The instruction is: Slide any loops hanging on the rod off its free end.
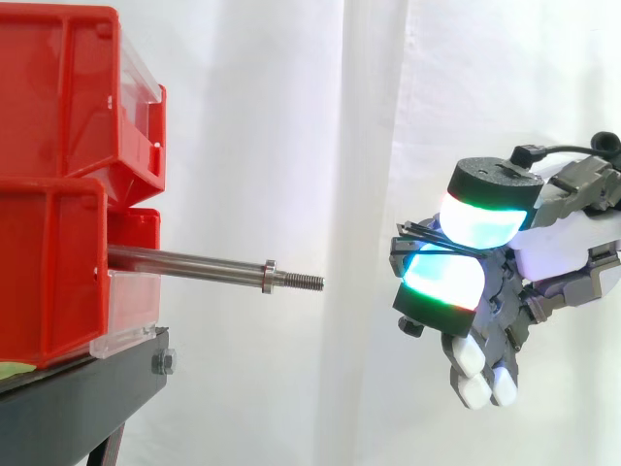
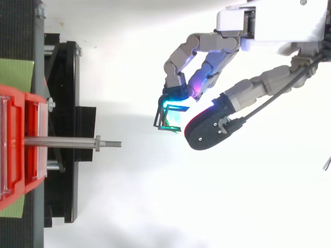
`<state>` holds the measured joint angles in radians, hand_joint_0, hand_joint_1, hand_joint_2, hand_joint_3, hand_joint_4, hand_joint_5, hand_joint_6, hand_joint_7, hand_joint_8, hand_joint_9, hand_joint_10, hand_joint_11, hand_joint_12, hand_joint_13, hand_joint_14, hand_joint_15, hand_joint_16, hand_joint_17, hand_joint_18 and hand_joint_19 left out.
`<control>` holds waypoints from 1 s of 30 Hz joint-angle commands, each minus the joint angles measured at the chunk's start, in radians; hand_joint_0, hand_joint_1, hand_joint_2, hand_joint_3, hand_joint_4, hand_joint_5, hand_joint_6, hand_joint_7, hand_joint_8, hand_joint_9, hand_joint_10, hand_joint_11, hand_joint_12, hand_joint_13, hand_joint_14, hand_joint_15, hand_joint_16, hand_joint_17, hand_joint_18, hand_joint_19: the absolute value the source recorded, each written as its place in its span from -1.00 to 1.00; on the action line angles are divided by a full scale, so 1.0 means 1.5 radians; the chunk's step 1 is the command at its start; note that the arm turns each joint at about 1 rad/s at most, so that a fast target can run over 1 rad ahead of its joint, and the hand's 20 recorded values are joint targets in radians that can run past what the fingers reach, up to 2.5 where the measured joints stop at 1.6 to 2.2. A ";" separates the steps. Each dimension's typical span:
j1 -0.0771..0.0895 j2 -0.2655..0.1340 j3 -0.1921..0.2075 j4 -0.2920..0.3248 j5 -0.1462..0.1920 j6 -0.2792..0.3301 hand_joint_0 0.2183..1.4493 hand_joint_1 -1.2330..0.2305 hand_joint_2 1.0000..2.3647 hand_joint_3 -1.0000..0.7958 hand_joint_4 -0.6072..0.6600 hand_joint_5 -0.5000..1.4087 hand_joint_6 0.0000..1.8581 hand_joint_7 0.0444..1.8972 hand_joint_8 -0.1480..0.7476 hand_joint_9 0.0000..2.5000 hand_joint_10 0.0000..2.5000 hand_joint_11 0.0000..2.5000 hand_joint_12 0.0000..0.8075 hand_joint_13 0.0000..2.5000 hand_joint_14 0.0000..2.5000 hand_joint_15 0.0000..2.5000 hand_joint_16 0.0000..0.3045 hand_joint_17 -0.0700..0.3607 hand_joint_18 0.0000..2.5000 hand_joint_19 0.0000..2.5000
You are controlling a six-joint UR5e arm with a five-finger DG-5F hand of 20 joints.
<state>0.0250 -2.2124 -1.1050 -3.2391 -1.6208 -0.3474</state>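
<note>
Side view. At the left, stacked red bins [image 1: 58, 194] on a black stand [image 1: 87, 398], in front of a white curtain [image 1: 291, 116]. Sticking out of the lower bin toward the right, a level metal rod [image 1: 184, 264], with a small collar [image 1: 269, 277] near its free end and a short threaded tip [image 1: 303, 282] beyond that. At the right, well apart from the tip, the hand [image 1: 548, 248], reaching in from the right edge. Pinched between two thick glowing pads [image 1: 480, 218], one stacked over the other and lit white, cyan and green: a thin dark loop [image 1: 419, 232], poking out leftward from the pinch. Possibly more than one strand; hard to count. Held a little higher than the rod, off it entirely, touching nothing but the pads. Other fingers curled downward below the pinch.

Top view. Same bins [image 2: 20, 150] at the left edge, over the stand [image 2: 67, 155], with a green sheet [image 2: 15, 75] just beyond them. Rod [image 2: 62, 141] pointing right, collar [image 2: 97, 143] and thread at the free end. Hand [image 2: 269, 23] entering from the upper right corner, fingers [image 2: 207, 59] bent down and left to meet the thumb. Gripped there between the lit tips, the loop [image 2: 166, 120], seen as thin dark angular outlines. Placed right of the rod's tip with open space between, and slightly off the rod's line.
</note>
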 commanded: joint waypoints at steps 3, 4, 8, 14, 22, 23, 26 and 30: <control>0.001 0.000 0.000 0.000 0.001 0.005 -0.38 -0.11 -0.99 -0.32 0.05 -0.63 -0.13 0.07 -0.08 -0.26 -0.99 -0.71 -0.32 -0.29 -0.99 -0.83 -0.75 -0.27 -0.34 -0.68; 0.000 0.000 0.000 0.000 0.001 0.006 -0.37 -0.13 -0.98 -0.31 0.06 -0.64 -0.12 0.05 -0.08 -0.27 -0.99 -0.71 -0.32 -0.29 -0.99 -0.83 -0.75 -0.27 -0.34 -0.68; 0.000 0.000 0.000 0.000 0.001 0.018 -0.35 -0.30 -0.98 -0.25 0.08 -0.67 -0.08 -0.02 -0.08 -0.31 -0.99 -0.70 -0.31 -0.30 -0.99 -0.83 -0.74 -0.27 -0.34 -0.69; -0.001 0.003 0.000 -0.013 0.002 0.039 -0.28 -0.40 -0.99 -0.37 0.08 -0.69 -0.06 -0.06 -0.09 -0.32 -0.99 -0.70 -0.32 -0.31 -0.99 -0.83 -0.74 -0.27 -0.34 -0.70; 0.000 0.006 0.000 -0.028 0.003 0.053 -0.29 -0.38 -1.00 -0.44 0.10 -0.68 -0.05 -0.08 -0.10 -0.32 -0.99 -0.70 -0.33 -0.30 -0.99 -0.83 -0.74 -0.27 -0.33 -0.70; 0.000 0.005 0.000 -0.028 0.003 0.053 -0.31 -0.37 -1.00 -0.44 0.11 -0.68 -0.05 -0.07 -0.10 -0.31 -0.99 -0.70 -0.33 -0.30 -0.99 -0.84 -0.74 -0.27 -0.33 -0.70; 0.000 0.006 0.000 -0.028 0.004 0.053 -0.35 -0.29 -1.00 -0.44 0.10 -0.67 -0.06 -0.05 -0.08 -0.30 -0.99 -0.69 -0.34 -0.29 -0.99 -0.83 -0.75 -0.27 -0.32 -0.69; 0.000 0.005 -0.001 -0.028 0.007 0.054 -0.40 -0.16 -1.00 -0.44 0.13 -0.66 -0.07 -0.04 -0.08 -0.28 -0.99 -0.70 -0.34 -0.29 -0.99 -0.83 -0.74 -0.27 -0.32 -0.68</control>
<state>0.0245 -2.2038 -1.1048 -3.2811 -1.6125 -0.2677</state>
